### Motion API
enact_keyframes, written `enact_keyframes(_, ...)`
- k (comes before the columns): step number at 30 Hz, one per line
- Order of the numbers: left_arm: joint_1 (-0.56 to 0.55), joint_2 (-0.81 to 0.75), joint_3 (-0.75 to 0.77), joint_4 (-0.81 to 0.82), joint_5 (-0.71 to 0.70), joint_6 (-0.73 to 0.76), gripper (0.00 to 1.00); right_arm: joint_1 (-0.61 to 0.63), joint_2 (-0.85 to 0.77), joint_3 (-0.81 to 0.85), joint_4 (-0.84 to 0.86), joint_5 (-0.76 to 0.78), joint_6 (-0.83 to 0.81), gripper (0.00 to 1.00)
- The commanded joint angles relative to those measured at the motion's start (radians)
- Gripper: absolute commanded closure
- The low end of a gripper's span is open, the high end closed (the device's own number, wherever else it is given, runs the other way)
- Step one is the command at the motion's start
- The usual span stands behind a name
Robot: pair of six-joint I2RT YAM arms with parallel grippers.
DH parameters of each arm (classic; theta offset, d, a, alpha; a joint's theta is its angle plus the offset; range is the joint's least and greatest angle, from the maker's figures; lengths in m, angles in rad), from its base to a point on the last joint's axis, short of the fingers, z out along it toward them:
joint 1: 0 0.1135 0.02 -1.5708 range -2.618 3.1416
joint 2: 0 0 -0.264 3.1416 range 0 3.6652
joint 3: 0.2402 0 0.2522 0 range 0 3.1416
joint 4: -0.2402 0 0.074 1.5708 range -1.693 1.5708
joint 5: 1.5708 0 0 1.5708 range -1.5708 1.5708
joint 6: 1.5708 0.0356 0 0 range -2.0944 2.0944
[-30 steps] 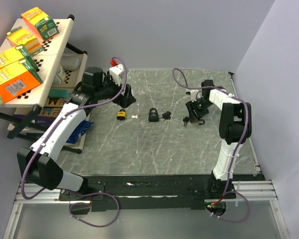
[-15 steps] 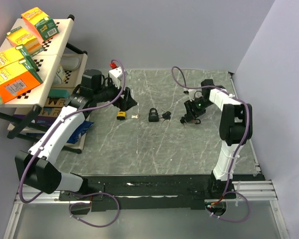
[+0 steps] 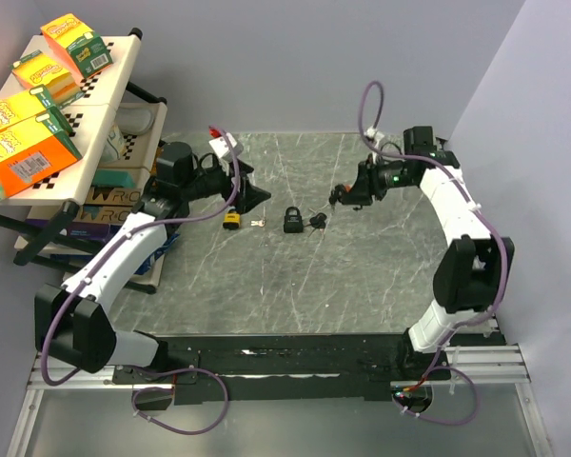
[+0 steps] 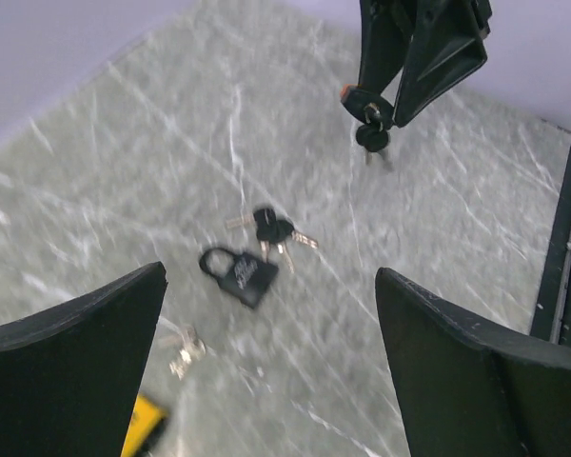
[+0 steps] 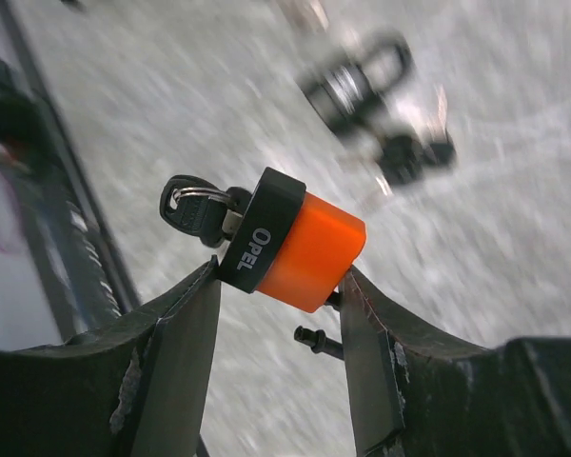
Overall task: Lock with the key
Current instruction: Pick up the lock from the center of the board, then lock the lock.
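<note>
1 key-fitted orange OPEL padlock (image 5: 300,249) sits pinched in right end effector (image 5: 278,278); left end effector (image 4: 269,278) gapes.

Grey marbled table (image 3: 305,295); pale walls (image 3: 314,67); shelf (image 3: 100,109) left, yellow boxes (image 3: 19,152).

You get only a corner of the yellow padlock (image 4: 145,426), cut by the picture's bottom edge; the black padlock (image 5: 354,84) and keys (image 5: 414,152) are blurred.

Top camera high behind near edge of table (image 3: 362,286), downward; wrist cameras close, oblique; black padlock (image 3: 292,221) common to all.
</note>
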Motion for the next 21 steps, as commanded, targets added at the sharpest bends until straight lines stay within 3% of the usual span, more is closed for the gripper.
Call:
enact_keyframes(1, -0.005, -0.050, -0.066, 0.293, 0.113, 0.000, 0.03, 0.004, -0.167, -0.026, 0.249, -0.254, 0.277, 1.00)
enact_keyframes(5, -0.038, -0.038, -0.093, 0.367, 0.124, -0.023, 0.02, 0.004, -0.229, -0.101, 0.548, -0.305, 0.599, 1.00)
enact_keyframes(6, -0.049, -0.028, -0.093, 0.391, 0.116, -0.059, 0.01, 0.003, -0.247, -0.145, 0.704, -0.291, 0.754, 1.00)
enact_keyframes(9, -0.106, -0.016, -0.103, 0.424, 0.020, -0.133, 0.02, 0.003, -0.272, -0.216, 0.918, -0.201, 1.038, 1.00)
enact_keyframes(13, -0.187, 0.008, -0.121, 0.482, -0.220, -0.273, 0.04, 0.003, -0.295, -0.288, 1.020, 0.029, 1.274, 1.00)
enact_keyframes(17, -0.264, 0.076, -0.097, 0.484, -0.357, -0.345, 0.07, 0.006, -0.315, -0.380, 1.110, 0.140, 1.467, 1.00)
enact_keyframes(21, -0.319, 0.146, -0.050, 0.485, -0.471, -0.357, 0.12, 0.021, -0.327, -0.388, 1.070, 0.191, 1.580, 1.00)
